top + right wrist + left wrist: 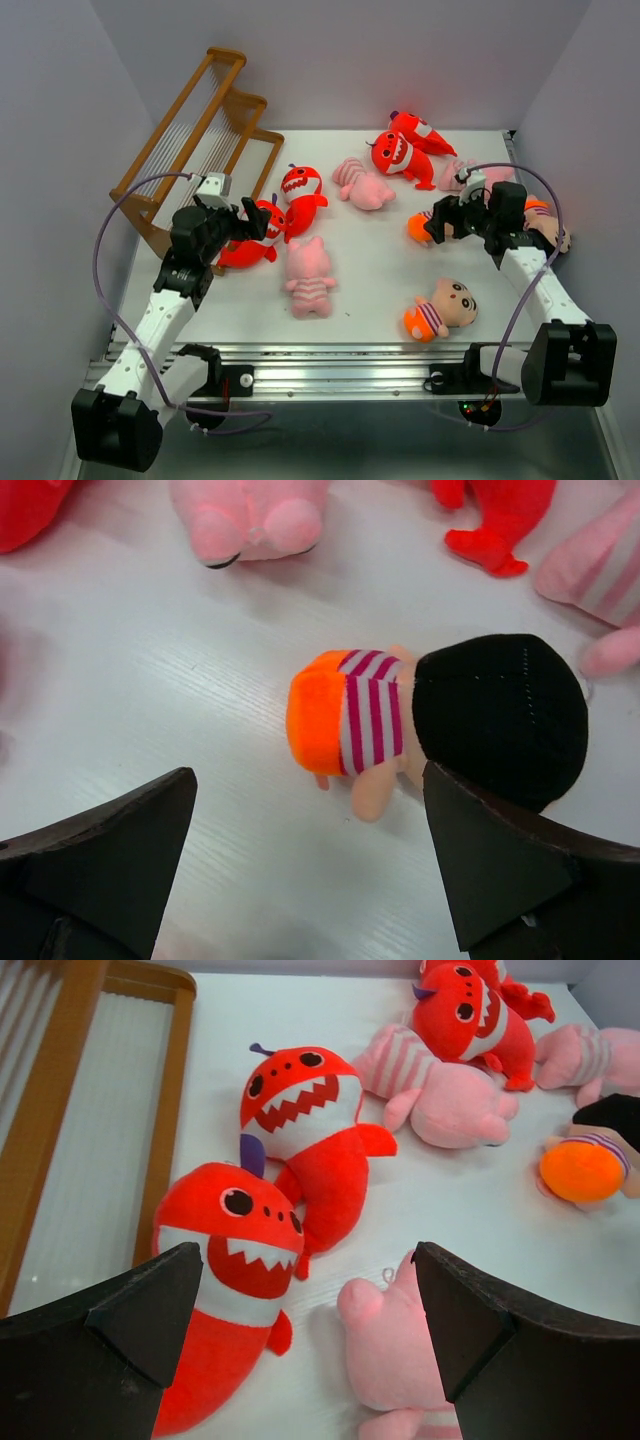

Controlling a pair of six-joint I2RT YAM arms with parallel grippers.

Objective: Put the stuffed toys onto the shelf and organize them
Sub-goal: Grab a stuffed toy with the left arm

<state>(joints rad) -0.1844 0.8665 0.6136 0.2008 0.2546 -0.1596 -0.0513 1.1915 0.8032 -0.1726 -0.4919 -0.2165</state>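
The stuffed toys all lie scattered on the worktop. None sits on the shelf at the far-left corner, and its tiers look bare. I count ten: four red, three pink, three boy dolls, with one doll partly hidden behind the right arm. Judging by that, nothing is placed yet and the whole job is left. The left fingers are spread wide over a red monster just beside the shelf, pinching nothing. The right fingers are spread wide too, over a boy doll, with nothing gripped.
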